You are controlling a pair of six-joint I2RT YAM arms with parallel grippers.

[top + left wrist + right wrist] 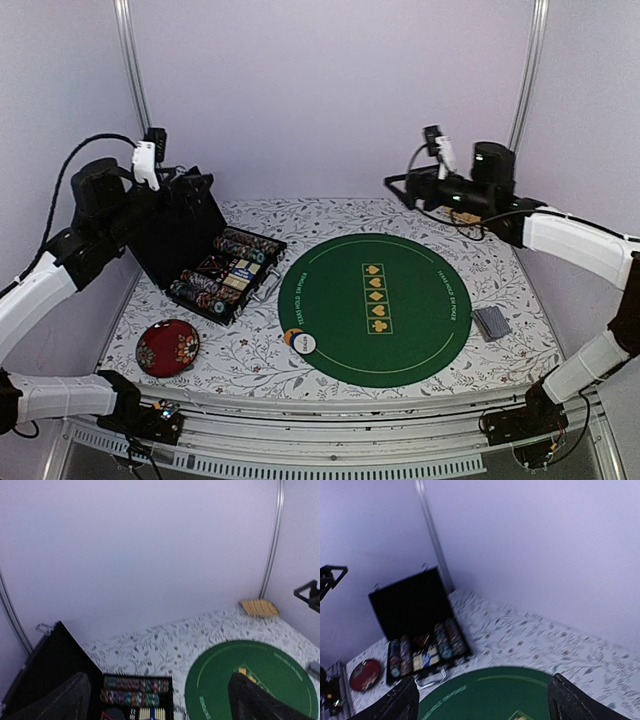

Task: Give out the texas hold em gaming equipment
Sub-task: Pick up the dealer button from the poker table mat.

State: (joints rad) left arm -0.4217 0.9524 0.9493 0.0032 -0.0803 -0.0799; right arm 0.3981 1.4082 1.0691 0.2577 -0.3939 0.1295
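Top external: card deck (491, 321) at the table's (330, 215) right edge is slippery (light too); pinch its long sides. Your left gripper (159, 682) and right gripper (482, 682) gape empty.

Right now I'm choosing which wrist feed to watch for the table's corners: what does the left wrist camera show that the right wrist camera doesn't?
Only the left wrist view shows the tan woven piece, in the far corner of the table. Only the right wrist view shows the dark red floral round dish, left of the case in that picture. Both show the open black case holding rows of striped poker chips, the round green felt mat and the leaf-patterned tablecloth.
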